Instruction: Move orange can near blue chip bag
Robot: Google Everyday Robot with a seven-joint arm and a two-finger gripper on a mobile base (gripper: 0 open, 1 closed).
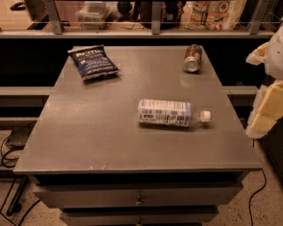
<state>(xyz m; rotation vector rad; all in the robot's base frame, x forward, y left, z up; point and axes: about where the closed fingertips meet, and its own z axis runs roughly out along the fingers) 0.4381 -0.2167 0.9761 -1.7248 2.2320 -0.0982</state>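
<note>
The orange can [192,58] lies on its side at the back right of the grey table [88,132], its silver end facing the front. The blue chip bag [92,62] lies flat at the back left, well apart from the can. My gripper [266,110] is at the right edge of the view, beyond the table's right side, higher than the can and to its right. It holds nothing that I can see.
A clear plastic bottle [168,113] with a white label lies on its side in the middle of the table, cap to the right. A railing and a shelf with bags [216,13] run behind the table. Drawers [137,198] sit under the tabletop. Cables lie on the floor at left.
</note>
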